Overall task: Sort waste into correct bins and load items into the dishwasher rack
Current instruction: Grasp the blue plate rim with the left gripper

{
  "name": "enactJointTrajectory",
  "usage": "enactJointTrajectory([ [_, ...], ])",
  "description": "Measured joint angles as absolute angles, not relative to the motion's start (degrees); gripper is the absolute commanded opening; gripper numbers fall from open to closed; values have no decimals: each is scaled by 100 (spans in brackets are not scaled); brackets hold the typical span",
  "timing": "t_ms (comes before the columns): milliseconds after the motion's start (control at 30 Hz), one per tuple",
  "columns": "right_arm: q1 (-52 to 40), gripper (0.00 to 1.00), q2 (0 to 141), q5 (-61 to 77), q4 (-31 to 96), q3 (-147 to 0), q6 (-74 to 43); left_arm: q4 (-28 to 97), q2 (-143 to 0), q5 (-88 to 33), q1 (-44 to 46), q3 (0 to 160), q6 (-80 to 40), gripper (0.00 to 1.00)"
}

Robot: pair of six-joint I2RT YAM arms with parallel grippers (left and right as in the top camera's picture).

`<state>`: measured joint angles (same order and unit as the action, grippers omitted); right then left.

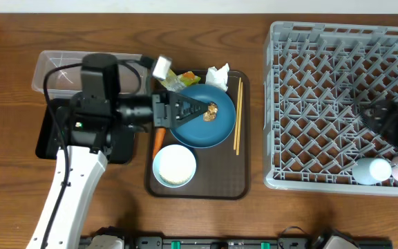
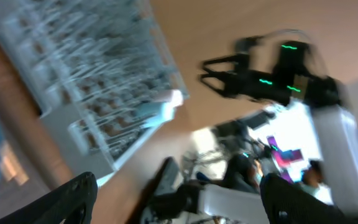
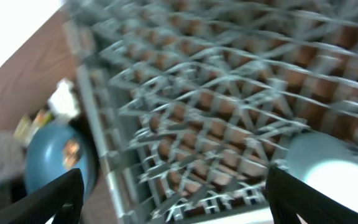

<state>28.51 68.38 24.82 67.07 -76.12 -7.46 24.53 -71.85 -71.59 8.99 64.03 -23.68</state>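
Left gripper (image 1: 196, 109) fingers apart over large dark-blue round plate (image 1: 216, 131) bearing brown food scrap (image 1: 211, 111), right gripper (image 3: 179, 200) fingers spread wide above grey plastic lattice dishwasher rack (image 1: 323, 90), motion-blurred

- View blurred throughout.
- Grey rack (image 3: 229, 106) fills most of frame; pale cup (image 3: 328, 165) inside it, lower right.
- Dark-blue plate (image 3: 51, 165) lower left, outside rack, w/ brown scrap (image 3: 72, 149) on it.
- White tissue (image 3: 64, 99) & yellow-green wrapper (image 3: 31, 124) just beyond plate.
- Wooden counter (image 3: 23, 81) upper left.
- Right tool (image 3: 174, 186): fingers wide apart.
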Motion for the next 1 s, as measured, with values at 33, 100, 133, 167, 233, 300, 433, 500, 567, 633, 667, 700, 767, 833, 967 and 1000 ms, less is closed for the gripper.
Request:
enactJointTrajectory([
  [33, 2661, 86, 6796, 2519, 6705, -7612, -714, 2742, -7161, -6777, 993, 6412, -2333, 85],
  [100, 2397, 86, 6770, 2576, 6707, -7612, -690, 3389, -7137, -5957, 1186, 6423, -2213, 85],
  [133, 2235, 86, 6770, 2596, 6702, -7612, -674, 3675, -7135, -5507, 1293, 6423, -2163, 85],
  [167, 2115, 86, 6775, 2617, 6702, -7612, -670, 3959, -7135, -4991, 1420, 6420, -2093, 85],
  [233, 1907, 86, 6777, 2637, 6696, -7612, -666, 4412, -7135, -4032, 1693, 6420, -2023, 85],
  [300, 1741, 85, 6777, 2641, 6678, -7612, -657, 4737, -7135, -3199, 1962, 6420, -1949, 85],
  [433, 1551, 86, 6781, 2663, 6630, -7612, -646, 5286, -7135, -1968, 2335, 6420, -1922, 85],
  [500, 1540, 86, 6781, 2659, 6628, -7612, -646, 5332, -7135, -1568, 2381, 6420, -1920, 84],
  [567, 1540, 86, 6781, 2659, 6624, -7612, -646, 5227, -7150, -1173, 2379, 6420, -1925, 82],
  [633, 1540, 86, 6781, 2659, 6622, -7612, -646, 4969, -7234, -720, 2379, 6420, -1909, 80],
  [667, 1540, 86, 6781, 2659, 6622, -7612, -646, 4899, -7266, -637, 2379, 6420, -1903, 78],
  [700, 1540, 86, 6781, 2659, 6622, -7612, -644, 4713, -7369, -497, 2379, 6420, -1876, 76],
  [767, 1540, 86, 6781, 2659, 6622, -7612, -646, 4366, -7644, -298, 2379, 6420, -1798, 70],
  [833, 1540, 86, 6781, 2659, 6624, -7612, -644, 3988, -8064, -172, 2379, 6420, -1673, 66],
  [967, 1540, 86, 6781, 2659, 6635, -7612, -644, 3275, -8965, 67, 2379, 6410, -1452, 65],
  [1000, 1540, 86, 6783, 2657, 6650, -7612, -644, 3170, -9155, 126, 2379, 6410, -1424, 65],
])
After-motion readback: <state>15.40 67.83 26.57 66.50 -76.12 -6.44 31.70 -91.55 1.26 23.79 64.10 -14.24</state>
